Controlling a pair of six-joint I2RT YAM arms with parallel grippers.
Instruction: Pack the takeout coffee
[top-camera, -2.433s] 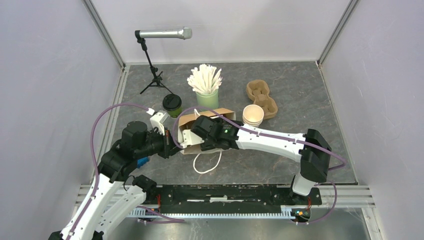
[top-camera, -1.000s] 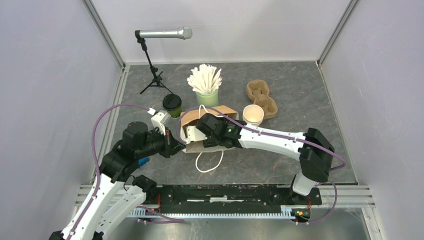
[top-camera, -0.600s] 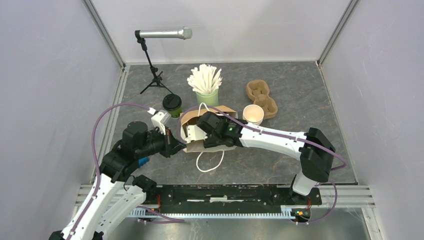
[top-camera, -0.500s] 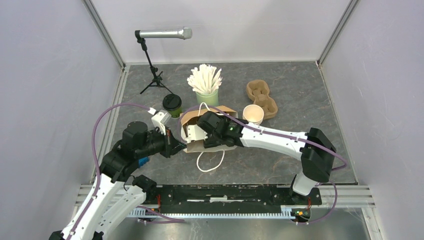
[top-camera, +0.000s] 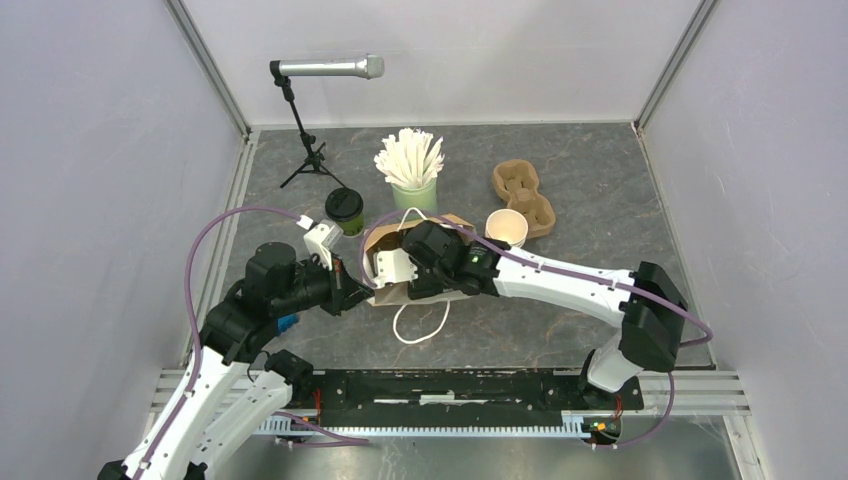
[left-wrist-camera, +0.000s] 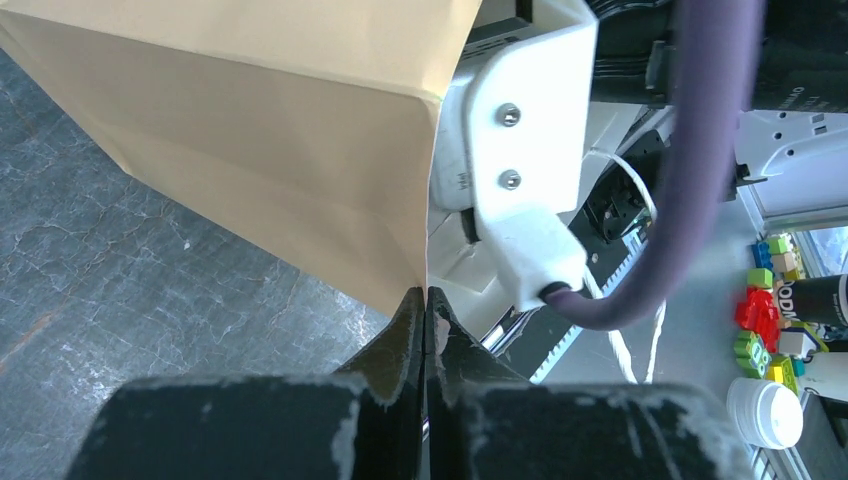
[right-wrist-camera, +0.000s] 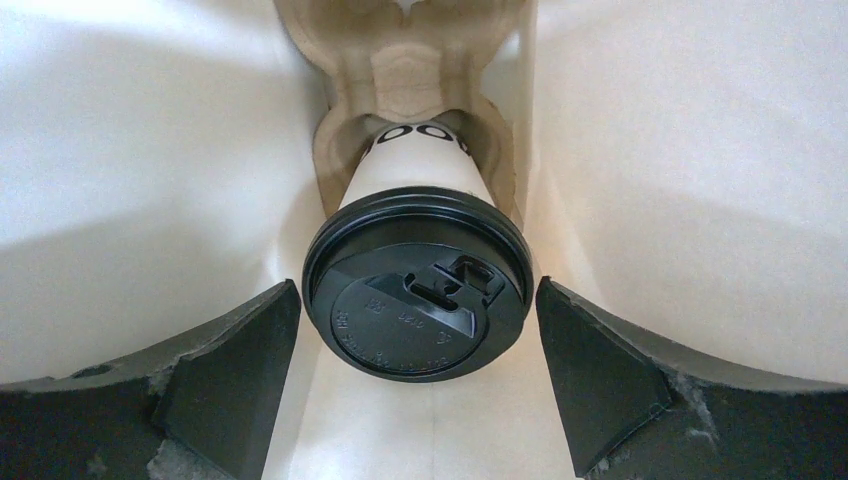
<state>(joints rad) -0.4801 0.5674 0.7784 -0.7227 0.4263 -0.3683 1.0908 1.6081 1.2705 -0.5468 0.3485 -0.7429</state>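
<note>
A brown paper bag (top-camera: 452, 222) stands open at mid-table. My left gripper (left-wrist-camera: 426, 300) is shut on the bag's (left-wrist-camera: 280, 130) edge at its near left corner (top-camera: 353, 290). My right gripper (right-wrist-camera: 418, 300) reaches down into the bag and is open, with one finger on each side of the lid and neither touching it. The white takeout coffee (right-wrist-camera: 418, 285) with dark print and a black lid sits in a cardboard carrier (right-wrist-camera: 400, 60) at the bag's bottom. The olive-green coffee (top-camera: 344, 208) with a black lid stands on the table left of the bag.
A mint-green cup of white sticks (top-camera: 413, 190) stands behind the bag. A stack of lidless cream cups (top-camera: 506, 228) and an empty cardboard carrier (top-camera: 522, 192) are at back right. A microphone stand (top-camera: 310, 150) is at back left. The bag's white handle (top-camera: 415, 325) lies in front.
My right gripper has turned a little in the bag. The bag stands more upright than at first. My left gripper has kept its hold.
</note>
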